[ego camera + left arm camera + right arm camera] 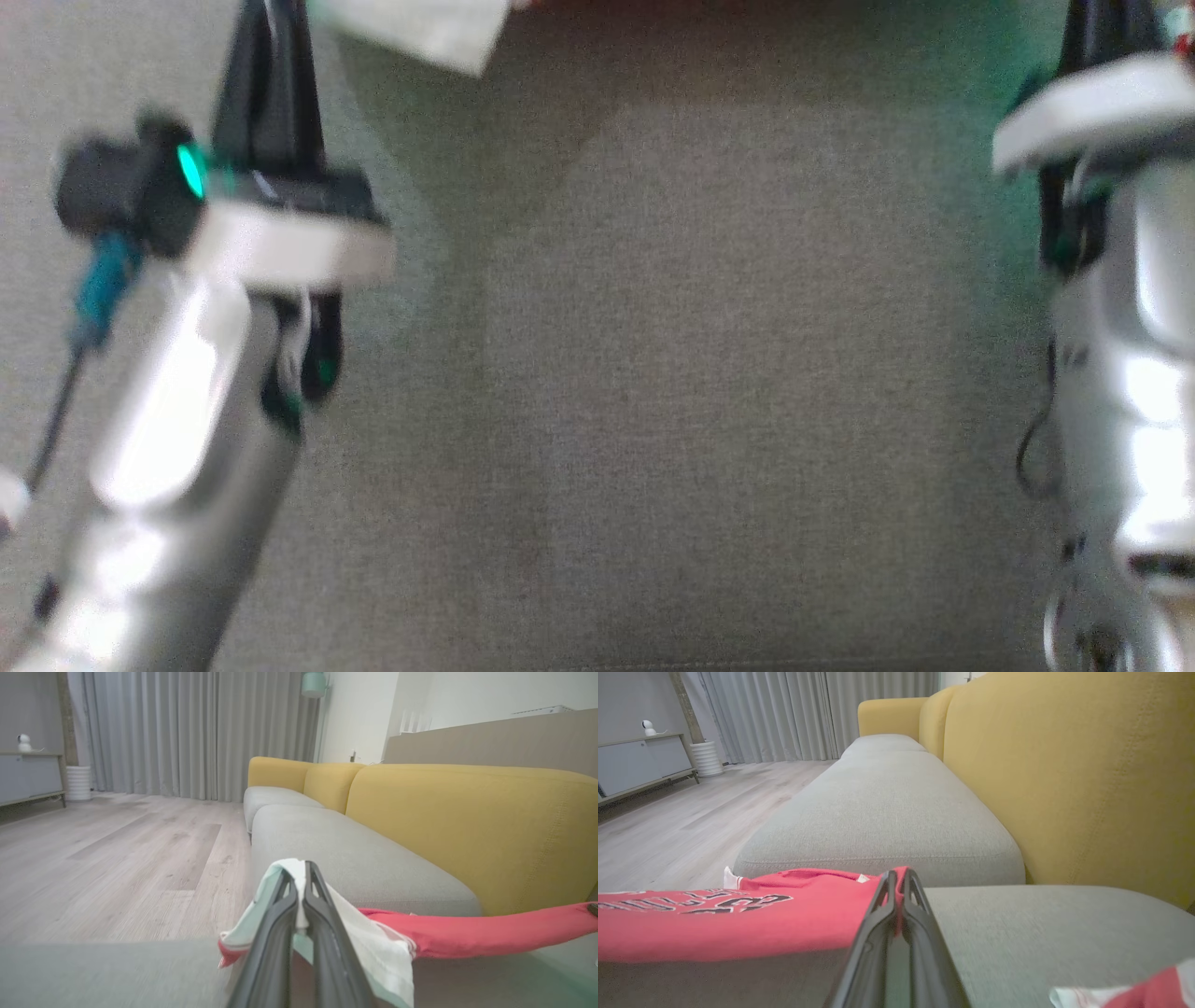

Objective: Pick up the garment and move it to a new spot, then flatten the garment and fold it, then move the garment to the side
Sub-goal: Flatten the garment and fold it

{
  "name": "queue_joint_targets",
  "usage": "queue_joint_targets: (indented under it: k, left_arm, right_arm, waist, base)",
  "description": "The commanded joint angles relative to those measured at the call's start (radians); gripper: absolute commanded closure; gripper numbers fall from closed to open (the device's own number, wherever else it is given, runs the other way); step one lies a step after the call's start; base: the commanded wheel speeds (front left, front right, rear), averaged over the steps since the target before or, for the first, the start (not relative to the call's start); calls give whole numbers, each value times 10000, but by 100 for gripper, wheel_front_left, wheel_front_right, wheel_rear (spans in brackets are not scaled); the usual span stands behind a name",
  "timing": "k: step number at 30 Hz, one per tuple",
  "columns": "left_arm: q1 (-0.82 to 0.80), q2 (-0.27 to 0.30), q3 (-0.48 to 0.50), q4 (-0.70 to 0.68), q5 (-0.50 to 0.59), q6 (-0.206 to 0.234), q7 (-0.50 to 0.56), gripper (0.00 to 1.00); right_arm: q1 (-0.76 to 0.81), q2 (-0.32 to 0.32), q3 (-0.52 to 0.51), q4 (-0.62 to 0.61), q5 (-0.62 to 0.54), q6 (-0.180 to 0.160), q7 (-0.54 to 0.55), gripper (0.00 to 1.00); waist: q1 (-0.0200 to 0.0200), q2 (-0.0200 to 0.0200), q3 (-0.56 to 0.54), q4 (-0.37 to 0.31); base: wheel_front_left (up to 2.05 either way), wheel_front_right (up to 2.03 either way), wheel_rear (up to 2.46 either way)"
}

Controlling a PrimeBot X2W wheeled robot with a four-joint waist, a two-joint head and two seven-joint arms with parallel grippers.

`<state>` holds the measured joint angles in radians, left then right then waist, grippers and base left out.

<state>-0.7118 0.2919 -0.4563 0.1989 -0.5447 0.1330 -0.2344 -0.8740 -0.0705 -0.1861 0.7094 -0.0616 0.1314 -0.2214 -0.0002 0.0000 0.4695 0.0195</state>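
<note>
The garment [738, 914] is a red shirt with dark lettering and a white and mint trim, held stretched just above the grey sofa seat [700, 373]. My left gripper [301, 868] is shut on the pale trimmed edge, and the red cloth [467, 933] runs off to that view's right. My right gripper [896, 875] is shut on the red fabric's other end. In the head view the left gripper [271, 56] reaches up at the top left beside a pale corner of the garment [420, 23]. The right gripper [1106, 28] is at the top right.
A yellow backrest [467, 821] runs along the far side of the seat cushions. Beyond the seat's open edge lies a wooden floor [117, 858], with grey curtains [187, 732] and a low cabinet [640, 763] farther off.
</note>
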Motion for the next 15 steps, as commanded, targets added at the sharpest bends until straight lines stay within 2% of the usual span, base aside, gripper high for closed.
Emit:
queue_joint_targets:
  k: [1,7,15]
  left_arm:
    - [516,481,335,-648,-89,174,-132,100]
    - [3319,648,389,-2021,-412,796,-178,100]
    - [6160,1136,18,-3889,-522,1509,287,100]
  right_arm:
    - [600,201,324,-561,279,-7,-77,100]
    - [3118,201,686,-1947,1216,-7,438,100]
    - [6503,202,551,-4908,1982,-7,1924,100]
  waist:
    - [2,0,-827,38]
    - [2,0,-2117,11]
    - [2,0,-3417,144]
  base:
    - [0,0,0]
    - [0,0,0]
    - [0,0,0]
